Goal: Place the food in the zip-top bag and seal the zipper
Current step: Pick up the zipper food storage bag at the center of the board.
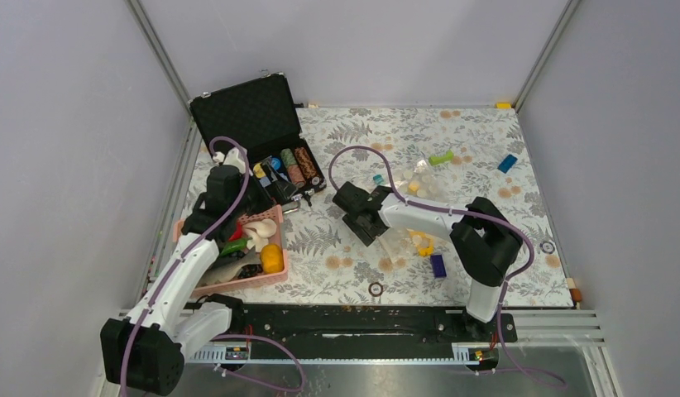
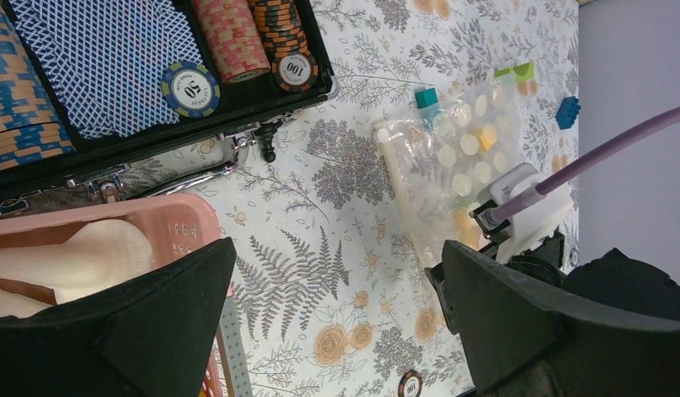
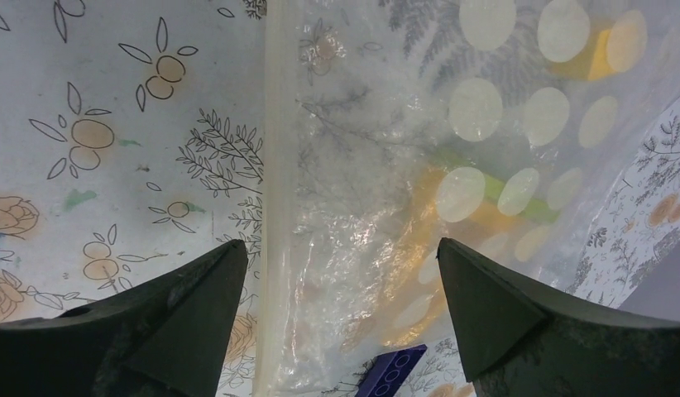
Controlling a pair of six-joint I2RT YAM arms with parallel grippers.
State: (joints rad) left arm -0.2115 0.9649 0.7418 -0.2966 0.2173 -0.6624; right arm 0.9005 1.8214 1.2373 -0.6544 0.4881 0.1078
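Observation:
The food lies in the pink basket [image 1: 275, 279] at the left: white mushrooms [image 1: 258, 232], an orange [image 1: 272, 258], a green vegetable [image 1: 233, 246], a red fruit [image 1: 214, 236] and a grey fish [image 1: 223, 271]. My left gripper [image 2: 338, 248] hangs open over the basket's far corner [image 2: 184, 225], holding nothing. The clear dotted zip-top bag [image 1: 413, 207] lies flat mid-table. My right gripper [image 3: 338, 248] is open, low over the bag [image 3: 370, 207]. Its left finger is outside the whitish zipper [image 3: 275, 207], its right finger over the bag. Yellow and green shapes show through the plastic.
An open black case [image 1: 246, 112] of poker chips stands behind the basket. Loose bricks lie around the bag: green [image 1: 440, 157], blue [image 1: 507, 163], teal [image 1: 378, 179] and dark blue [image 1: 438, 265]. A single chip [image 1: 375, 289] lies near the front edge.

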